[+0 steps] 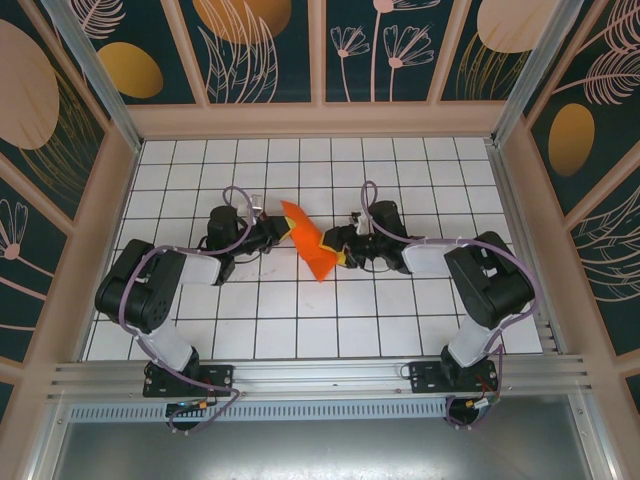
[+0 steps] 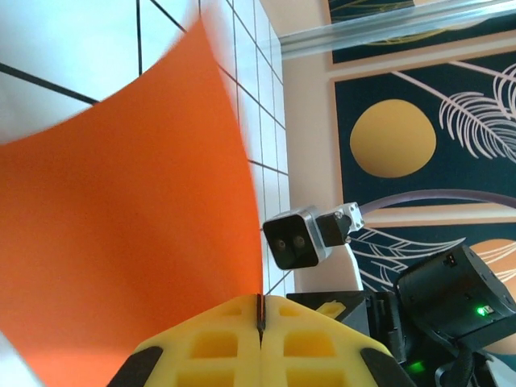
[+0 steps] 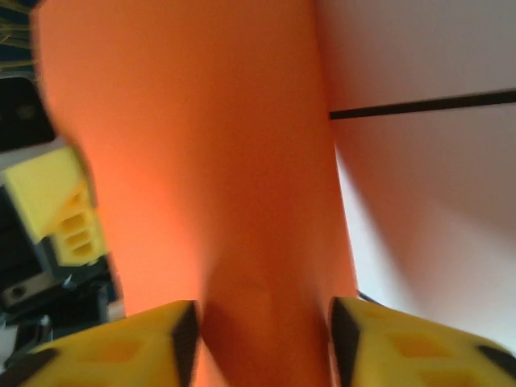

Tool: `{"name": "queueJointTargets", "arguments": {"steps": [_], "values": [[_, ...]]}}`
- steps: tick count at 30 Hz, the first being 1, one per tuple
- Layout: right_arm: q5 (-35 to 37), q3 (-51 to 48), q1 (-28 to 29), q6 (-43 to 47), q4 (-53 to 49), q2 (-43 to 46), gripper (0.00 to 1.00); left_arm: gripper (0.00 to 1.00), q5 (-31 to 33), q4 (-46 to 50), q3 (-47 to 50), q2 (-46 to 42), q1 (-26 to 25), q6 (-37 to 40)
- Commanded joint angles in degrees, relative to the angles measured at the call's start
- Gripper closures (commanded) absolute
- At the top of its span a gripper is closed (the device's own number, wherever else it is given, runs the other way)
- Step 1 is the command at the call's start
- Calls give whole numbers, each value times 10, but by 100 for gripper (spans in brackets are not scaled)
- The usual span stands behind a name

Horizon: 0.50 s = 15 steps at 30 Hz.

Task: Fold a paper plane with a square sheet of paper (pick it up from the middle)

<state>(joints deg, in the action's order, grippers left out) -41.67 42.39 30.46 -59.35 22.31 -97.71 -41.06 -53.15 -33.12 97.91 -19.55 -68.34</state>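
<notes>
We see the square sheet of paper point(image 1: 308, 245) held up between the two arms over the middle of the tiled table point(image 1: 400, 310), bent into a curved shape rather than lying flat. Our left gripper point(image 2: 260, 313) is clamped tight on one edge of it, the yellow fingers point(image 2: 211, 343) meeting with only the sheet pinched in the seam. Our right gripper point(image 3: 262, 343) stands with its jaws apart and the orange paper runs through the gap. The blur there leaves us unsure whether either pad brushes it, so we judge it released. The paper looks very light, thin and floppy: held by one edge it bows, and a hard tug could crease or tear it. We would pinch it flat, close to a fold line, and move slowly so it neither slips nor flutters
</notes>
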Motion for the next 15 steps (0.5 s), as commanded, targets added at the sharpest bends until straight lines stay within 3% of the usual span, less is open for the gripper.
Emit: {"name": "queueJointTargets", "arguments": {"steps": [1, 5, 9, 15], "values": [[65, 13, 6, 55, -91, 0, 36, 100, 2, 34, -19, 23, -16, 36], [133, 22, 6, 93, -160, 42, 22, 100, 10, 40, -31, 30, -30, 37], [196, 30, 2, 132, -226, 78, 17, 100, 16, 35, -44, 39, -49, 32], [174, 5, -37, 160, -219, 119, 16, 100, 17, -4, -64, 65, -91, 3]]}}
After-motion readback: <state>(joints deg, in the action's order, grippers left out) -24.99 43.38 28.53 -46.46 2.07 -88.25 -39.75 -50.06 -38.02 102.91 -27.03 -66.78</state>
